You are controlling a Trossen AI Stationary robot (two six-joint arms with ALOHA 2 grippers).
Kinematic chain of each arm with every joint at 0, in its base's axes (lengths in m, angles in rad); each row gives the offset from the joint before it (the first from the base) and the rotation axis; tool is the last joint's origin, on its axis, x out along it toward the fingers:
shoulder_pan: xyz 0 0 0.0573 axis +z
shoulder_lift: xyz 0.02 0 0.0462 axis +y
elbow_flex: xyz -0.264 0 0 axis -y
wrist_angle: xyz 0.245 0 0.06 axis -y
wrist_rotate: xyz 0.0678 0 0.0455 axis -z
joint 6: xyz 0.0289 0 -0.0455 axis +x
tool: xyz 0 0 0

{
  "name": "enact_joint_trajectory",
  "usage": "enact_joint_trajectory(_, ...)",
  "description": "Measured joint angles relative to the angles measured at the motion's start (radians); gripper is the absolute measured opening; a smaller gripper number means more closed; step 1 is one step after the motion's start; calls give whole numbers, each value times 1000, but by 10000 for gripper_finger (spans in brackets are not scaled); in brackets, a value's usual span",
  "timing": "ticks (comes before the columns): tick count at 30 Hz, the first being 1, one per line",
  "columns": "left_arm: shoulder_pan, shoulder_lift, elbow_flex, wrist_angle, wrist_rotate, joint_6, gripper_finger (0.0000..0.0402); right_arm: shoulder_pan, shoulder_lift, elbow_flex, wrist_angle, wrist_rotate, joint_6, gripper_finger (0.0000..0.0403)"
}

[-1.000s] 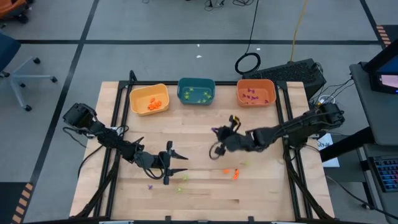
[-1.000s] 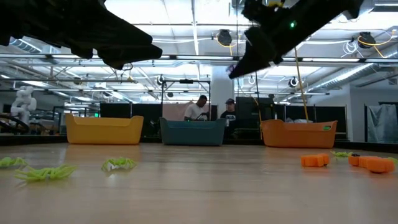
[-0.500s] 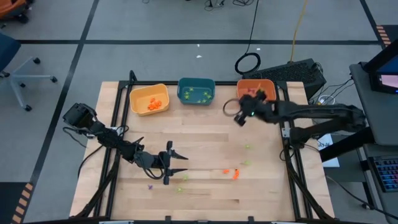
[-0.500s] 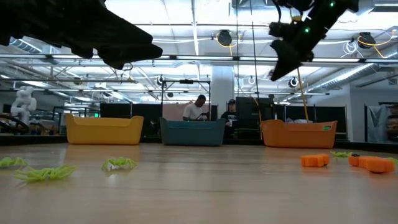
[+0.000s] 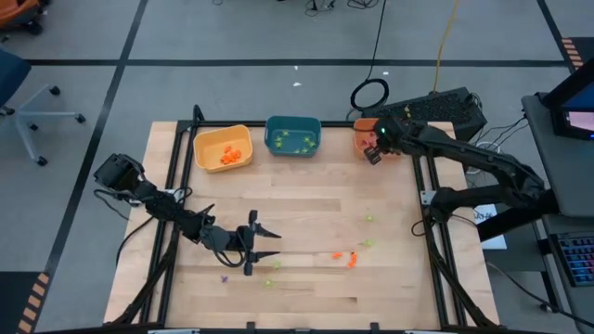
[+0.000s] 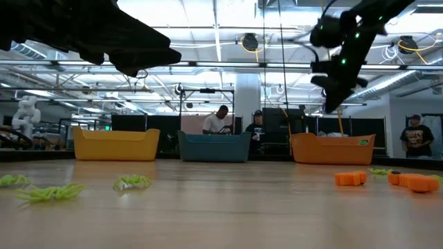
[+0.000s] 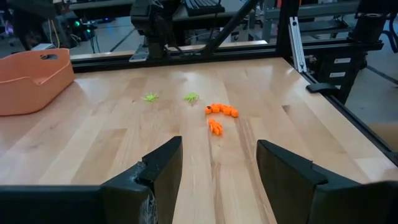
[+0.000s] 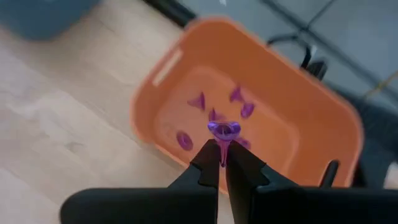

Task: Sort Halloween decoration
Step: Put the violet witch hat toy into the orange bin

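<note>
The table (image 5: 297,199) is pale, smooth wood planks with a light sheen. The orange bin (image 8: 311,124) looks like matt moulded plastic. The purple trinket (image 8: 223,130) looks glossy plastic.

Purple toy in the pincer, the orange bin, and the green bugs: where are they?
purple trinket (image 8: 223,130), right wrist view, its wide top above the shut right pincer (image 8: 222,167).
orange bin (image 8: 323,112), right wrist view, its far rim.
green trinkets (image 6: 48,193), low view, middle of the nearest one.
</note>
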Motion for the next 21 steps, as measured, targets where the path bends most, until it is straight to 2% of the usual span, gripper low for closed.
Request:
enact_joint_trajectory(4, 0, 0, 0, 0, -1, 0, 205, -104, 78, 0, 12, -114, 26, 0)
enact_joint_trajectory(6, 0, 0, 0, 0, -1, -1, 205, -134, 119, 0, 21, -138, 39, 0)
enact_joint_trajectory(16, 0, 0, 0, 0, -4, 0, 205, -165, 279, 0, 92, -131, 98, 1)
enact_joint_trajectory(21, 0, 0, 0, 0, -5, -1, 205, -165, 313, 0, 121, -80, 113, 37)
